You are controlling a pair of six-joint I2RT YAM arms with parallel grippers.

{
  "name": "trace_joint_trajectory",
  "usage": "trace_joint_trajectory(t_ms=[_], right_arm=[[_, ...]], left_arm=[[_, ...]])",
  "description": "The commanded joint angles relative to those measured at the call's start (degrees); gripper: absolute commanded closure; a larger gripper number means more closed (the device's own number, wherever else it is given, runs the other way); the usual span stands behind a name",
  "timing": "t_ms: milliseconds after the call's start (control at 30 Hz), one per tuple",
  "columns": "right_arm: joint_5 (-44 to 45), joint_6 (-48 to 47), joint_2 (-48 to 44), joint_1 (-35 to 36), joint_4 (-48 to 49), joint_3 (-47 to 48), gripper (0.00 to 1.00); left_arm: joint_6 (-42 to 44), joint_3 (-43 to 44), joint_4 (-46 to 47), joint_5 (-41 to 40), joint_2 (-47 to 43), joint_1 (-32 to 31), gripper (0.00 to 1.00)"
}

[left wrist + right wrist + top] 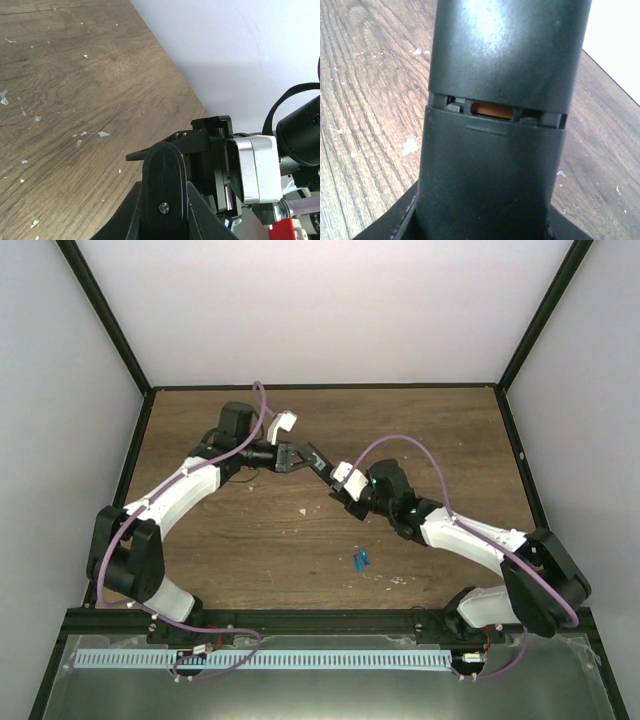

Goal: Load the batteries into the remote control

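Overhead, the left gripper [296, 456] and right gripper [335, 476] are meeting over the middle of the wooden table [430, 430]. Each is closing narrow jaws on an opposite end of the black remote control [318, 459]. The two blue batteries [361, 560] are lying together on the wood, well apart from it and nearer the right arm. Both wrist cameras are showing the remote's smooth plastic close up. A seam is crossing it, with something orange [492, 110] sitting in a slot. Pale flecks [102, 133] are dotting the grain.
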Motion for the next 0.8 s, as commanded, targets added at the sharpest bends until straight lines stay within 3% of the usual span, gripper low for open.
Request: trace_joint_trajectory(t_ms=[0, 767], right_arm=[[-0.45, -2.99, 1.32, 0.33, -5.94, -0.07, 0.69], [-0.15, -3.54, 3.17, 0.33, -7.6, 0.78, 0.63]], left_arm=[[-2.89, 2.64, 6.54, -1.61, -1.26, 3.6, 1.0], [-3.66, 3.62, 6.85, -1.25, -1.48, 5.84, 1.0]])
